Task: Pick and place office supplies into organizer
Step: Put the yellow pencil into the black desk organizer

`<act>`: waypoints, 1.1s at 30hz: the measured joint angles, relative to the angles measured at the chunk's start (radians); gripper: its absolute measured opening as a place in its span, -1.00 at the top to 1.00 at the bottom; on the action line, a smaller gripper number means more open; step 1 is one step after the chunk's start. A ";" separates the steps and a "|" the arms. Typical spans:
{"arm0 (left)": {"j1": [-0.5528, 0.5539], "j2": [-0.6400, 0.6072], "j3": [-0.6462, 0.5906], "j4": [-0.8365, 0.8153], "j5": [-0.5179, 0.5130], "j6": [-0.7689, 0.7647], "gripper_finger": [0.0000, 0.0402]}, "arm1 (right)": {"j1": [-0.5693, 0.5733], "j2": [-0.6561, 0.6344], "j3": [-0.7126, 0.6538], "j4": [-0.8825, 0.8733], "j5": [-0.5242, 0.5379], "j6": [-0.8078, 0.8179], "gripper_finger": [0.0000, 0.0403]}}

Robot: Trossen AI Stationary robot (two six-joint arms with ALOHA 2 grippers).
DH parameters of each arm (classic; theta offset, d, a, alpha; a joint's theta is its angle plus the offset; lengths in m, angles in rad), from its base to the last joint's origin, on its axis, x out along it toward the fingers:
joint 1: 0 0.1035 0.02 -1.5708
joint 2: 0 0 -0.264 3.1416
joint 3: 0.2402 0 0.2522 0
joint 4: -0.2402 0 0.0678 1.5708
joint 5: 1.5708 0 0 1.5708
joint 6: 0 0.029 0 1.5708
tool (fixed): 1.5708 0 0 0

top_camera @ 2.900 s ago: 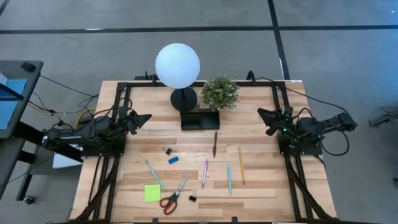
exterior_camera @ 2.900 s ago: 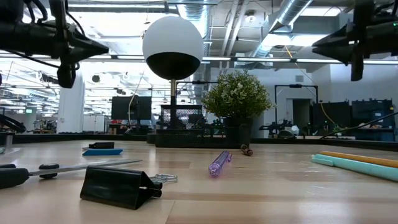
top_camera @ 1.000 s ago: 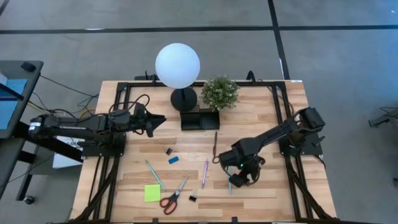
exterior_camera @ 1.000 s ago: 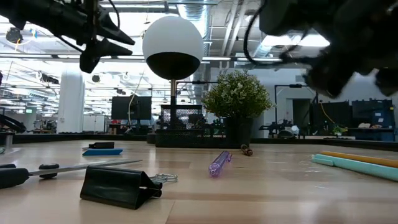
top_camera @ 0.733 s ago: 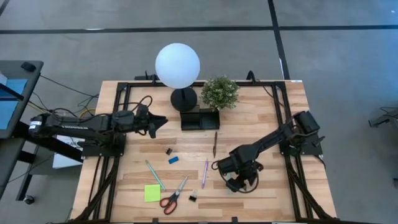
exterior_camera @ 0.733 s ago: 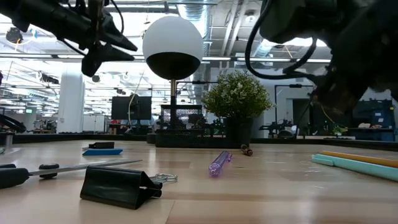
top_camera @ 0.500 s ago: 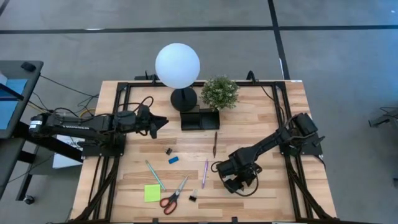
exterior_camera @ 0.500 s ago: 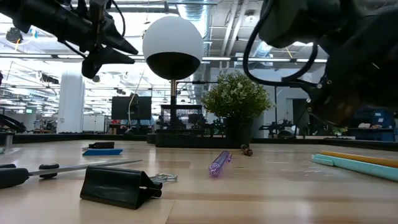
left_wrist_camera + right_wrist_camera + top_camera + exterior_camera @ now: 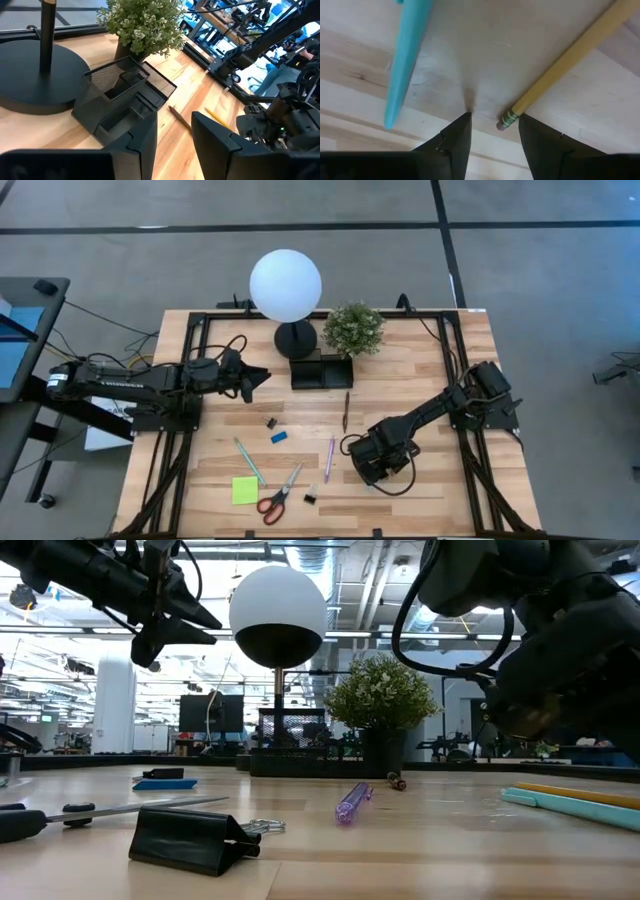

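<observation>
My right gripper (image 9: 492, 120) is open and points down at the table near its middle right. The eraser end of a yellow pencil (image 9: 560, 65) lies between its fingertips, close to one finger. A teal pen (image 9: 407, 60) lies just beside them. In the high view, my right gripper (image 9: 372, 465) covers both. The black mesh organizer (image 9: 322, 369) stands at the back by the lamp. My left gripper (image 9: 255, 375) hovers open to the organizer's (image 9: 120, 95) left, with nothing between its fingers. My right gripper comes from above, slanting down, with its fingertips on either side of the pencil's eraser end (image 9: 503, 123). The pencil lies flat on the table. Whether a fingertip (image 9: 526, 122) touches it, I cannot tell.
On the table lie a brown pencil (image 9: 346, 410), a purple pen (image 9: 329, 457), another teal pen (image 9: 249, 461), a blue eraser (image 9: 279, 437), a green sticky pad (image 9: 244, 490), red scissors (image 9: 280, 495) and two binder clips (image 9: 271, 422). A globe lamp (image 9: 285, 285) and plant (image 9: 353, 328) stand at the back.
My right gripper has come down toward the table and a little toward its left edge, rolling its wrist, over the teal pen and yellow pencil. The left arm has moved a little toward the table's middle.
</observation>
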 joint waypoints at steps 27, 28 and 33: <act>0.000 0.000 0.000 -0.022 -0.001 0.063 0.43 | 0.056 -0.008 -0.063 0.069 0.027 0.255 0.41; 0.000 0.000 0.000 -0.030 -0.001 0.062 0.43 | 0.050 -0.008 -0.064 0.071 0.027 0.251 0.41; 0.000 0.000 0.000 -0.031 -0.016 0.063 0.43 | 0.045 -0.007 -0.065 0.063 0.062 0.228 0.41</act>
